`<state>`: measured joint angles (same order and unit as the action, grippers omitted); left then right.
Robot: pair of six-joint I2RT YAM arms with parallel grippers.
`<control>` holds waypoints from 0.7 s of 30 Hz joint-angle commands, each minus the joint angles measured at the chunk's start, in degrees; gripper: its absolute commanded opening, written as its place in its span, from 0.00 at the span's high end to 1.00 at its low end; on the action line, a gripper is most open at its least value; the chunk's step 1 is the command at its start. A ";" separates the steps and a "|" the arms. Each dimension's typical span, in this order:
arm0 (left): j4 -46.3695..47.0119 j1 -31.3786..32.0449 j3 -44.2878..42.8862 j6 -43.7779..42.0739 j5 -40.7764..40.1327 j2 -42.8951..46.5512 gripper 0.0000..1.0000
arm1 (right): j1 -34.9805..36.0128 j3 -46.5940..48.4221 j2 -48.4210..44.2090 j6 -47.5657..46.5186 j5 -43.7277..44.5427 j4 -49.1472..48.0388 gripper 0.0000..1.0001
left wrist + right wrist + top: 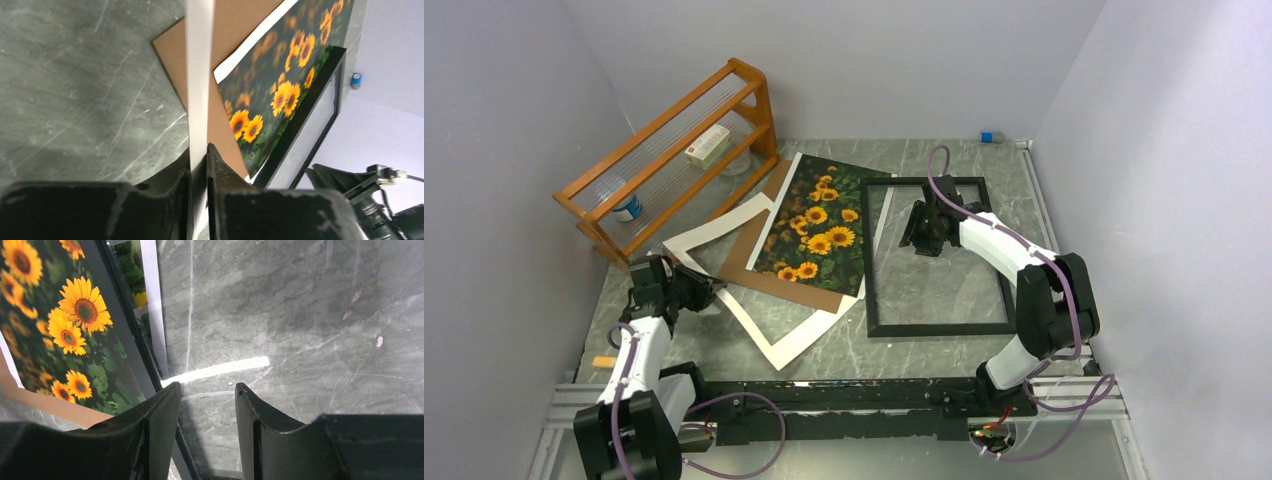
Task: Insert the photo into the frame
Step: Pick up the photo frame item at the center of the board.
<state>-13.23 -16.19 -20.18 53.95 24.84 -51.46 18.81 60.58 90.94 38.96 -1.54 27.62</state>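
Note:
The photo (819, 225) of sunflowers lies face up on a brown backing board (779, 285), just left of the black frame (939, 328), which lies flat on the table. A white mat border (774, 340) lies under the board. My left gripper (694, 290) is shut on the mat's left edge; in the left wrist view the white strip (199, 75) runs up from between the closed fingers (220, 165), with the photo (280, 85) and frame (305, 125) beyond. My right gripper (924, 235) hovers open over the frame's glass near its left rail (120, 315), nothing between its fingers (162, 410).
An orange wooden rack (674, 150) stands at the back left, holding a bottle (629, 208) and a white box (707, 147). A small blue object (989, 136) sits at the back wall. Walls close in on both sides.

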 commanded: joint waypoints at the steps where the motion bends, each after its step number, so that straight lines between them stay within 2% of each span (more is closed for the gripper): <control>1: -6.92 -0.25 -5.68 -5.65 1.13 0.62 0.89 | 0.13 3.76 -1.73 -1.82 0.57 1.41 0.51; 4: -12.03 -0.26 -10.09 -10.03 2.15 -0.51 0.97 | 0.37 6.13 -1.32 -4.67 -1.88 1.21 0.48; 6: -15.99 -0.27 -13.68 -13.02 2.58 -2.15 0.97 | 1.33 8.16 0.09 -6.61 -3.34 1.61 0.45; 10: -24.10 -0.04 -20.60 -18.44 2.46 -4.83 0.97 | 4.70 12.48 3.23 -8.66 -0.64 3.81 0.42; 21: -35.77 3.17 -34.98 -20.43 5.64 -9.25 0.97 | 14.04 19.82 9.28 -16.89 -1.78 4.20 0.39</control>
<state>-43.33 -14.39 -49.82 35.97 27.70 -59.70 29.80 76.95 99.57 27.40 -3.05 31.68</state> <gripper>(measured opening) 0.033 0.601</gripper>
